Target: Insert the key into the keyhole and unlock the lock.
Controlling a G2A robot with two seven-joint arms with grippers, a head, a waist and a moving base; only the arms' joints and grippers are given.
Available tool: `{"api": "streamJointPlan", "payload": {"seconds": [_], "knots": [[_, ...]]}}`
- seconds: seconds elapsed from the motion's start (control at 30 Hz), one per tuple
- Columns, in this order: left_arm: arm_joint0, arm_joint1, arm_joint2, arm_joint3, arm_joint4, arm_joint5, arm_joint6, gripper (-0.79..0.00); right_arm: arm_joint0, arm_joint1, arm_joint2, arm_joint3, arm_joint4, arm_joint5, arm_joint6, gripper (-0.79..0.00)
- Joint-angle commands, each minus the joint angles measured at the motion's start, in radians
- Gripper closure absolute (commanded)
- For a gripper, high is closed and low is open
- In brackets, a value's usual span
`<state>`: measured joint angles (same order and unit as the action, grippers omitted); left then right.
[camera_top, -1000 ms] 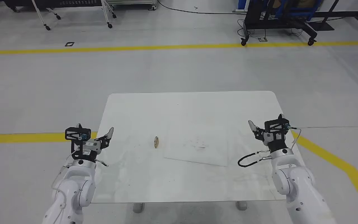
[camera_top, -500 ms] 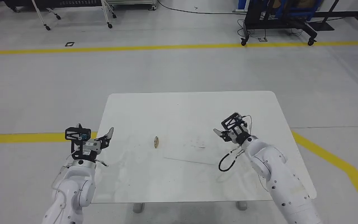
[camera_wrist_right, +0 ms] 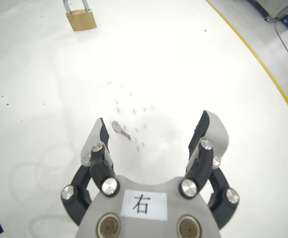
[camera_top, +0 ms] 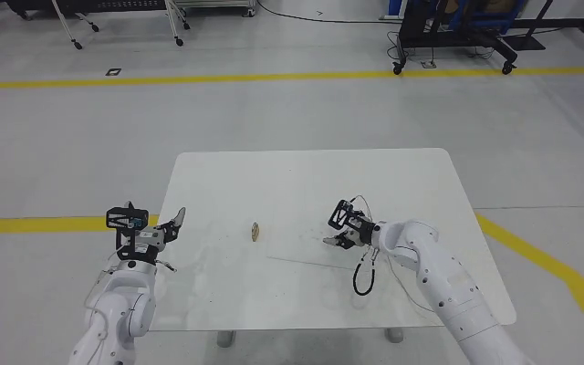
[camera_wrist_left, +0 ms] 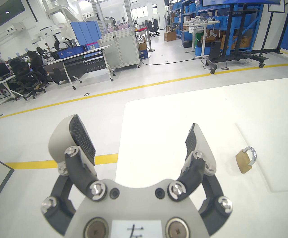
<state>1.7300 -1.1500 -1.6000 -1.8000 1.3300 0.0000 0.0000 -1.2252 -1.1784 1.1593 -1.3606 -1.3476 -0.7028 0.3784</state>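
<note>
The right claw [camera_wrist_right: 154, 119] hung wide open and empty, low over the table [camera_top: 365, 173], just right of centre in the top view. The key [camera_wrist_right: 120, 130] lay flat beneath the gap, near one finger and well apart from the other. I judged the spread was kept for a pinch on the key, though it was off-centre. The padlock [camera_wrist_right: 81, 19] stood upright left of centre, well apart from the key, its shackle seemingly shut. The left claw [camera_wrist_left: 135, 122], likewise open and empty, hovered at the table's left edge, probably to steady the padlock. Faint scuff marks [camera_wrist_right: 135, 110] ringed the key. Its flatness on the surface looked the main hindrance.
</note>
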Motion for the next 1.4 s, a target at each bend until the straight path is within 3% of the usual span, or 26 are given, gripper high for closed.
{"api": "streamJointPlan", "payload": {"seconds": [0.0,0.23,0.3,0.33,0.4,0.43,0.73,1.17,1.37], "knots": [[0.0,0.0,0.0,0.0,0.0,0.0,0.0,-0.785,0.009,0.001,-0.001,0.013,0.015,-0.023,-0.004,-0.61],[0.0,0.0,0.0,0.0,0.0,0.0,0.0,-0.785,0.016,0.006,-0.033,0.0,-0.059,-0.051,0.026,-0.619],[0.0,0.0,0.0,0.0,0.0,0.0,0.0,-0.785,0.016,0.007,-0.043,-0.007,-0.076,-0.06,0.025,-0.727],[0.0,0.0,0.0,0.0,0.0,0.0,0.0,-0.785,0.016,0.008,-0.044,-0.009,-0.083,-0.061,0.026,-0.727],[0.0,0.0,0.0,0.0,0.0,0.0,0.0,-0.785,0.014,0.01,-0.048,-0.018,-0.1,-0.056,0.031,-0.61],[0.0,0.0,0.0,0.0,0.0,0.0,0.0,-0.785,0.012,0.011,-0.05,-0.021,-0.103,-0.053,0.033,-0.422],[0.0,0.0,0.0,0.0,0.0,0.0,0.0,-0.785,0.014,0.014,-0.06,-0.026,-0.086,-0.067,0.059,0.0],[0.0,0.0,0.0,0.0,0.0,0.0,0.0,-0.785,-0.018,0.035,-0.021,-0.086,-0.093,-0.102,0.021,0.0],[0.0,0.0,0.0,0.0,0.0,0.0,0.0,-0.785,-0.03,0.047,0.046,-0.087,0.006,-0.125,-0.022,0.0]]}}
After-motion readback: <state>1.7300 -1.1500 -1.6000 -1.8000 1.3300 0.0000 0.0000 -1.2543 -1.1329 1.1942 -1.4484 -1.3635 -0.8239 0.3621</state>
